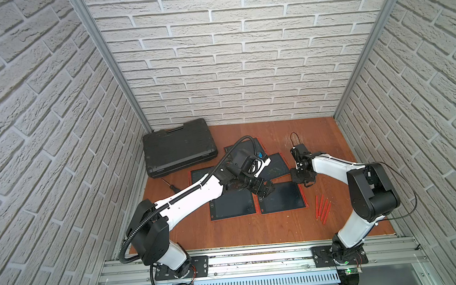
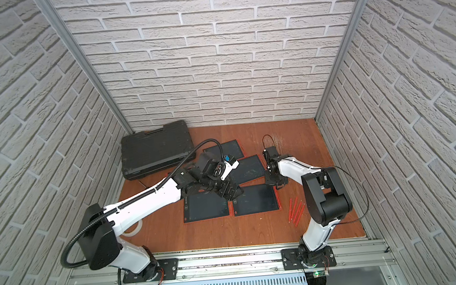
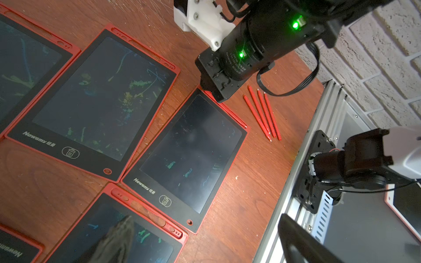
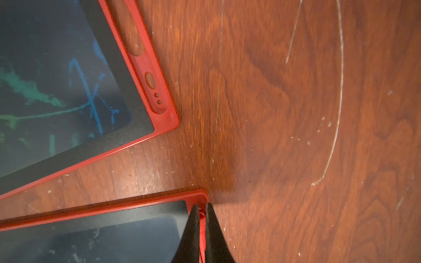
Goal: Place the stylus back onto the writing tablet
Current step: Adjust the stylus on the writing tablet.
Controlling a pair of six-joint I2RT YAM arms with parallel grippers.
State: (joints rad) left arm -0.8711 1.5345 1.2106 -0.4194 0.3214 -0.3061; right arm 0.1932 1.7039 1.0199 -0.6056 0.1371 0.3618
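First, check both top views. The right gripper (image 1: 304, 184) stands at the far right corner of the near-right writing tablet (image 1: 281, 202), a dark screen in a red frame lying flat on the wooden table (image 1: 257, 231). The left gripper (image 1: 265, 191) hangs over that tablet's far left corner. Four spare styluses (image 1: 322, 206) lie side by side just right of the tablet, apart from it. A black tool case (image 1: 178, 146) sits at the far left of the table.

Next, consult the left wrist view. The stylus (image 3: 232, 116) is a thin red rod, the same colour as the frame. It lies along the tablet's short edge, with one end under the right gripper. The left gripper's fingers (image 3: 118, 239) are spread wide apart, with nothing held between them.

Finally, consult the right wrist view. The right gripper's black fingers are pinched almost together on the stylus, at the corner of the tablet's frame. You cannot tell whether the stylus is fully seated in the frame. Another tablet (image 4: 68, 91) nearby carries green and blue scribbles.
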